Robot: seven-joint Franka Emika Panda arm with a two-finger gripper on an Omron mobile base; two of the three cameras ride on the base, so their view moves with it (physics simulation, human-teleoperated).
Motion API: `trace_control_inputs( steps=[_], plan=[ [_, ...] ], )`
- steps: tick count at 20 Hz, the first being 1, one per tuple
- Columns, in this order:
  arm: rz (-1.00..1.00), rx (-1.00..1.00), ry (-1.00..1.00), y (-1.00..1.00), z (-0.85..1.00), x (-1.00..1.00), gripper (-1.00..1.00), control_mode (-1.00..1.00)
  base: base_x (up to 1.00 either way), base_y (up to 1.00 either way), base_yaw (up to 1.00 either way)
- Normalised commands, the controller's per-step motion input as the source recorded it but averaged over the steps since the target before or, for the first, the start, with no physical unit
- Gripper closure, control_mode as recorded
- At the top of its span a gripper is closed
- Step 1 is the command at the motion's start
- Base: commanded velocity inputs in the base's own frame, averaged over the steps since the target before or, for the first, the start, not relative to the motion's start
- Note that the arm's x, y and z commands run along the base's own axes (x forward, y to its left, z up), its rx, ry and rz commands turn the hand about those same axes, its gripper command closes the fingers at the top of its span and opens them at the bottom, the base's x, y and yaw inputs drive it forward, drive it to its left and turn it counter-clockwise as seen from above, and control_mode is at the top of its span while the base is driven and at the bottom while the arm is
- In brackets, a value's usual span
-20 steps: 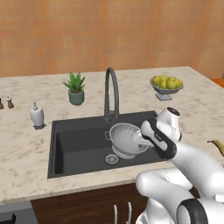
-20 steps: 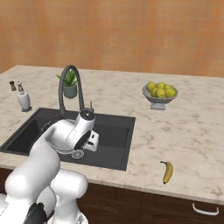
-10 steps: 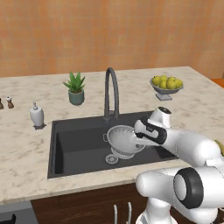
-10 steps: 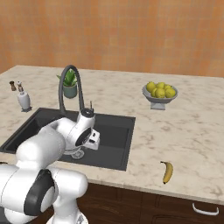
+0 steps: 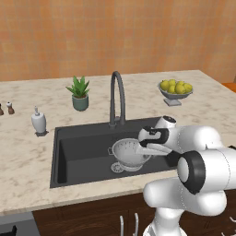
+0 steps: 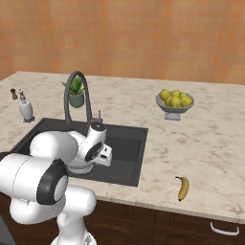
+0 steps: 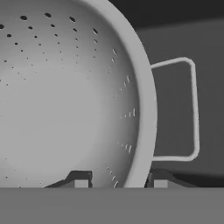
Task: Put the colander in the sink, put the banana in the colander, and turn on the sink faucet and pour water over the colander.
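With my gripper [image 7: 117, 183] down in the sink [image 5: 83, 150], one fingertip [image 7: 78, 181] sits inside the colander [image 7: 65, 100] and the other just outside its rim, so the rim runs right between them; they still look open around it, so I'd call it not yet clamped on the colander's edge. The hand view has one of its thin wire handles sticking out past the rim, over the dark basin floor. From the left base view, the colander sits upright in the basin, right by the round drain [image 5: 117, 168], with the dark gooseneck faucet [image 5: 116, 97] standing at the back edge behind it. The banana [image 6: 183, 188] is lying on the marble counter [image 6: 210, 143] well off to the right of the sink, near the front edge. Farther back there's a grey fruit bowl [image 6: 174, 102] with yellow-green fruit, a little potted plant [image 5: 79, 92] next to the faucet, and a white soap dispenser [image 5: 38, 121] left of the sink.
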Motion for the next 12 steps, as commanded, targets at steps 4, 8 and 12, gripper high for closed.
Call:
trace_control_inputs(
  steps=[4,8,12],
  plan=[
    [0.00,0.00,-0.01,-0.09,-0.01,-0.36,1.00,-1.00,0.00,0.00,0.00],
    [0.00,0.00,-0.02,0.10,0.00,-0.14,1.00,-1.00,0.00,0.00,0.00],
    [0.00,0.00,-0.02,0.43,0.00,0.00,1.00,-1.00,0.00,0.00,0.00]
  ],
)
